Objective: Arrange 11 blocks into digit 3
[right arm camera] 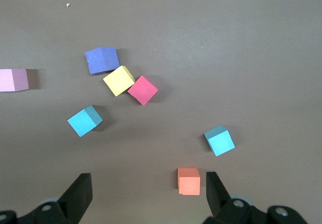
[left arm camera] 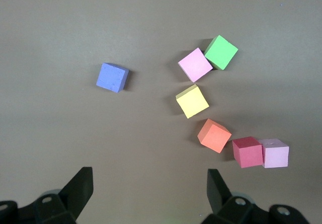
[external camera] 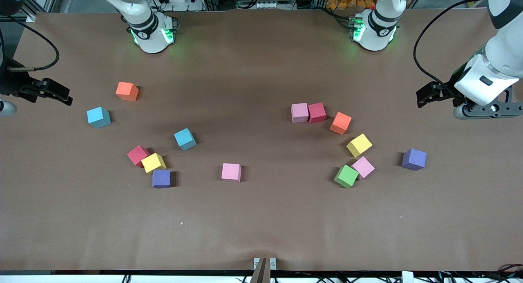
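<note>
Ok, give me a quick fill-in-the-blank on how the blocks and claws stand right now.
1. The pink block farthest from the front camera touches a ___ block.
2. The green block touches a ___ block.
3. The yellow block toward the right arm's end lies between a red block and a ___ one.
4. The left claw and the right claw, each up over its own end of the table, are both ___.

Missing words: red; pink; blue; open.

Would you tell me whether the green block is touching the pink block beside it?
Touching: in the left wrist view the green block and the pink block meet with no table showing between them.
</note>
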